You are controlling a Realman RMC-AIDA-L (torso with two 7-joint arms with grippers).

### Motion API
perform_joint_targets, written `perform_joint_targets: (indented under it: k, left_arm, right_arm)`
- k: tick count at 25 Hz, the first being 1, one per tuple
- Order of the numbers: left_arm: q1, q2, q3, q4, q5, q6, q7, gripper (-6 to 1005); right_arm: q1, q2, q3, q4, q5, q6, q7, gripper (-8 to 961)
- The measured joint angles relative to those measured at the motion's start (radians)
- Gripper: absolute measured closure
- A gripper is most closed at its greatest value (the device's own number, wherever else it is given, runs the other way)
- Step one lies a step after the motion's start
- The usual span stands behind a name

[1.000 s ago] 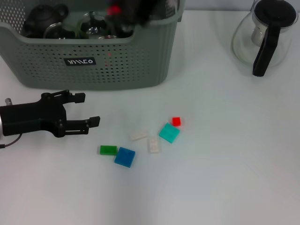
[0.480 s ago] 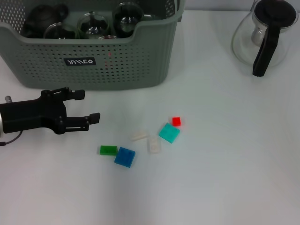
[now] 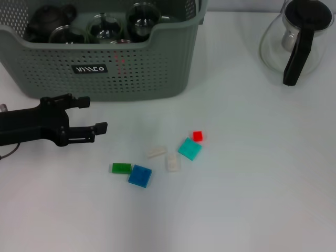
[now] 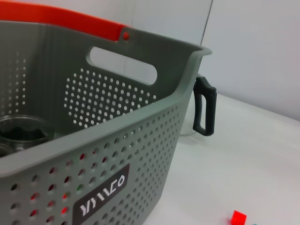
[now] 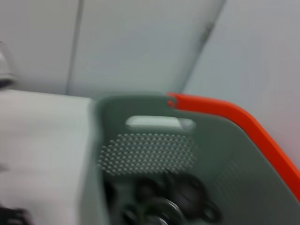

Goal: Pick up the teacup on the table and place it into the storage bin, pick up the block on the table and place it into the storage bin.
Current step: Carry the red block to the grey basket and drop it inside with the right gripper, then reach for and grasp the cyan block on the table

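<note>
The grey-green storage bin (image 3: 152,63) stands at the back left. It holds glass teacups (image 3: 140,16) and a dark teapot (image 3: 46,19). No teacup stands on the table. Small blocks lie on the table in front: green (image 3: 121,168), blue (image 3: 139,176), two white (image 3: 156,152), teal (image 3: 189,149) and red (image 3: 197,136). My left gripper (image 3: 96,113) is open and empty, low over the table in front of the bin's left part and left of the blocks. The bin also shows in the left wrist view (image 4: 140,140) and the right wrist view (image 5: 140,101). My right gripper is out of view.
A glass kettle (image 3: 296,37) with a black lid and handle stands at the back right. The bin has an orange handle (image 4: 70,21). The red block (image 4: 238,217) and the kettle's handle (image 4: 205,112) show in the left wrist view.
One second ago a blurred arm with something red was over the bin; it has left the view. My left gripper has drawn back a little to the left.
</note>
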Motion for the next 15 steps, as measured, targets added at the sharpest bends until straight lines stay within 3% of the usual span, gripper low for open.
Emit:
perform_joint_targets:
  k: [9, 15]
  left_arm:
    - [0.002, 0.002, 0.0, -0.002, -0.004, 0.0, 0.007, 123]
    - [0.005, 0.002, 0.0, 0.002, -0.005, 0.004, 0.003, 123]
  right_arm:
    - [-0.257, -0.001, 0.088, -0.442, 0.098, -0.511, -0.038, 116]
    - [-0.345, 0.0, 0.061, -0.509, 0.082, -0.731, 0.029, 82]
